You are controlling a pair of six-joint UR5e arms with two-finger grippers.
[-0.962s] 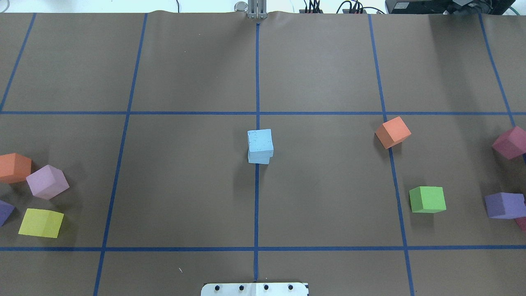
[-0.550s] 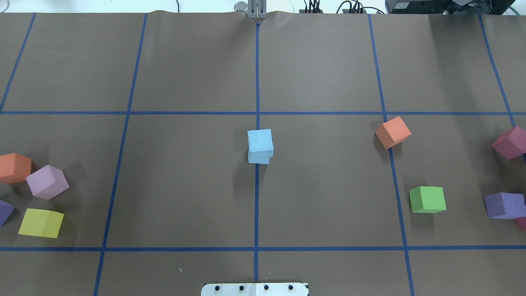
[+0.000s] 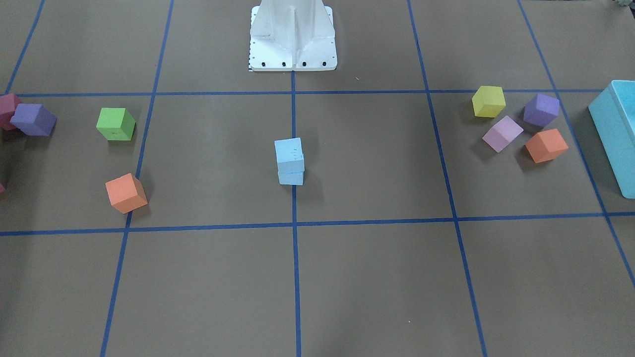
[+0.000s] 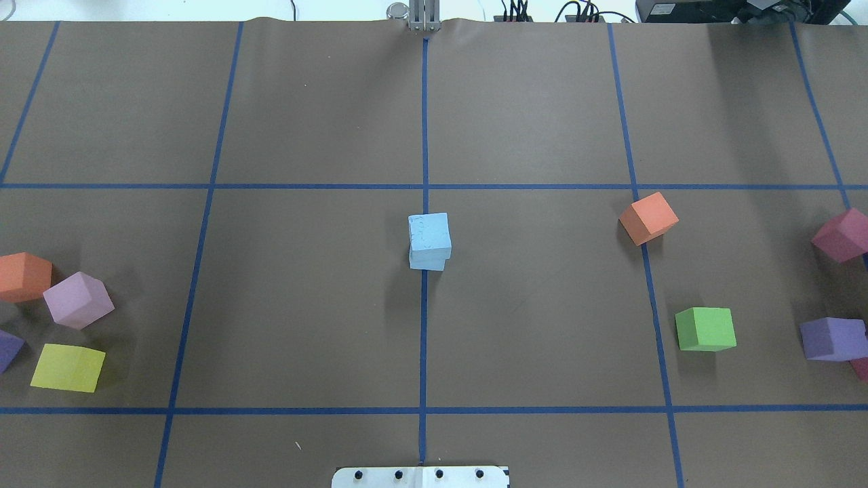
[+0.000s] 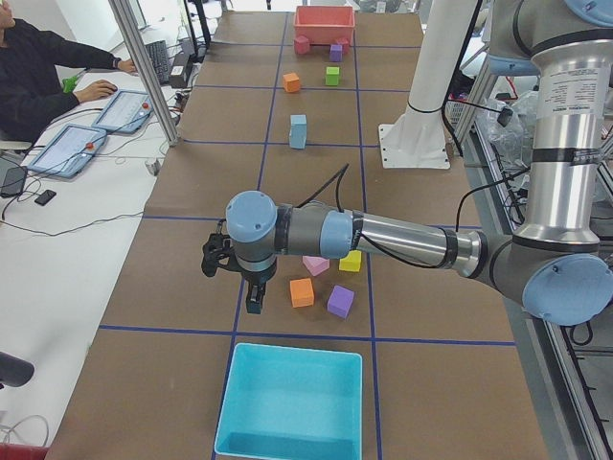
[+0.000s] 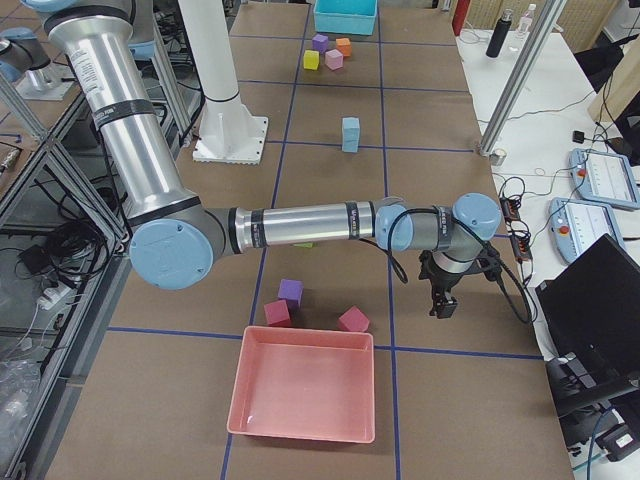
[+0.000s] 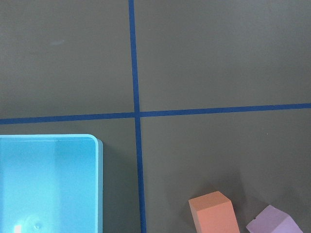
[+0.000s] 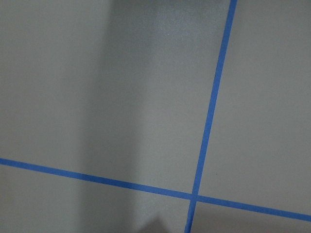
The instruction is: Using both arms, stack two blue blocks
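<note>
Two pale blue blocks stand stacked on the table's centre line. The top block (image 4: 429, 232) sits slightly askew on the lower one (image 4: 427, 261). The stack also shows in the front view (image 3: 288, 151) and in both side views (image 5: 298, 131) (image 6: 350, 134). No gripper touches it. My left gripper (image 5: 254, 305) hangs over the table's left end near the turquoise box, far from the stack. My right gripper (image 6: 442, 308) hangs over the right end near the pink tray. Both show only in the side views, so I cannot tell whether they are open or shut.
On the left lie orange (image 4: 24, 276), pink-lilac (image 4: 78, 299), yellow (image 4: 68, 367) and purple cubes beside a turquoise box (image 3: 617, 134). On the right lie orange (image 4: 648, 217), green (image 4: 706, 329), purple (image 4: 833, 338) and maroon (image 4: 843, 234) cubes near a pink tray (image 6: 305, 385). The white pedestal (image 3: 292, 34) stands at the robot's side.
</note>
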